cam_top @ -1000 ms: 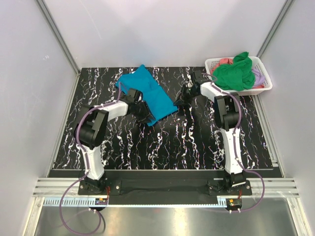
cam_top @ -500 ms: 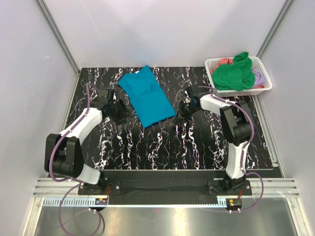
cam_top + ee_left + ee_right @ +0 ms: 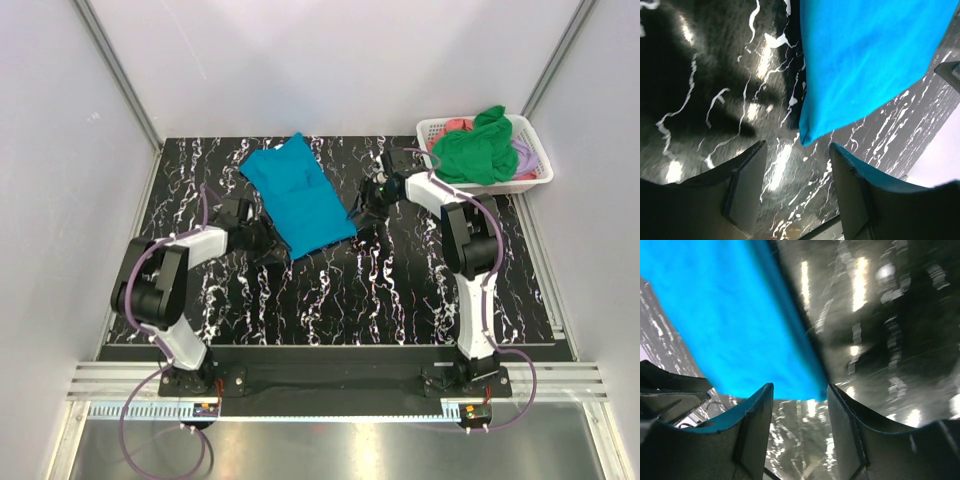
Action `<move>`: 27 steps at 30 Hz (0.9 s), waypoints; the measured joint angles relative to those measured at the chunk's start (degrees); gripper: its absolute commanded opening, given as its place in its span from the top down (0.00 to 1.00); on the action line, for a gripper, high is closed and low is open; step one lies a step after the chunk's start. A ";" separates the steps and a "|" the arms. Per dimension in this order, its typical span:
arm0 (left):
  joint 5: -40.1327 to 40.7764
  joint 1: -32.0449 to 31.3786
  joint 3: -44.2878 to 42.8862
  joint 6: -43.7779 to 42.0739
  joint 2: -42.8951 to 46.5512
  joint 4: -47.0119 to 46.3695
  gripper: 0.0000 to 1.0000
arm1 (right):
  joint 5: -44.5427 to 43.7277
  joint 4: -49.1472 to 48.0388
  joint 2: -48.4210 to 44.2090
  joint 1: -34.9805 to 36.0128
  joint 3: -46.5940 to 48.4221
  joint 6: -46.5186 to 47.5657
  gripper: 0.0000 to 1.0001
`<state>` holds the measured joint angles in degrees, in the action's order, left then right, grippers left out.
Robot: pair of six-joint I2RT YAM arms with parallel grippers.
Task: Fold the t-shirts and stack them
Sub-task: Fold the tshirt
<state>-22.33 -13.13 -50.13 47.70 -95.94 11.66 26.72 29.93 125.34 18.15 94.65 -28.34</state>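
Teal-blue t-shirt [image 3: 300, 195] lies as a folded oblong on the desk [image 3: 390, 290], left of centre toward the far edge. Green t-shirt [image 3: 475, 150] is heaped on others in the white basket [image 3: 535, 178], far right. Top view: left end effector [image 3: 268, 247] is low at the oblong's near-left corner and right end effector [image 3: 362, 208] at its right edge; finger spread unreadable here. Left wrist view: jaws wide, empty, the cloth corner just ahead of the gap, not in it. Right wrist view: jaws wide, empty, near-right corner just ahead of the fingers [image 3: 752, 435]. Risk, by my judgement: a shallow pinch takes only the top layer and the fold peels open on lift, or fingertips dragging the desk skew the oblong. Only the wrist views show corner against gap; only the top view shows the basket and both arms.
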 measured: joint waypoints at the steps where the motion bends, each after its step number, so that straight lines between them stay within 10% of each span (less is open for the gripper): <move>1: 0.02 -0.35 0.00 0.26 -0.72 -0.61 0.42 | 0.20 0.15 0.76 -0.55 0.37 0.44 0.46; 11: 0.31 -3.23 0.02 2.45 -2.58 -4.81 0.45 | 4.70 1.14 5.81 -2.38 3.56 5.18 0.65; 17: 0.37 -3.34 0.00 3.48 -3.93 -6.25 0.62 | 9.60 -2.40 4.33 -2.34 -1.92 5.03 0.68; 22: 1.38 -3.32 0.00 2.62 -4.42 -4.79 0.99 | 10.69 -4.02 2.69 -2.01 -5.99 5.38 0.90; 27: 1.46 -2.95 -0.66 0.35 -4.13 -2.16 1.00 | 10.95 -5.16 0.46 -0.68 -10.23 4.72 1.00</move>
<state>-20.86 -16.08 -50.78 48.05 -100.07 9.50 37.67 24.77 125.80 17.47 84.42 -23.62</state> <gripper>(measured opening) 0.017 0.011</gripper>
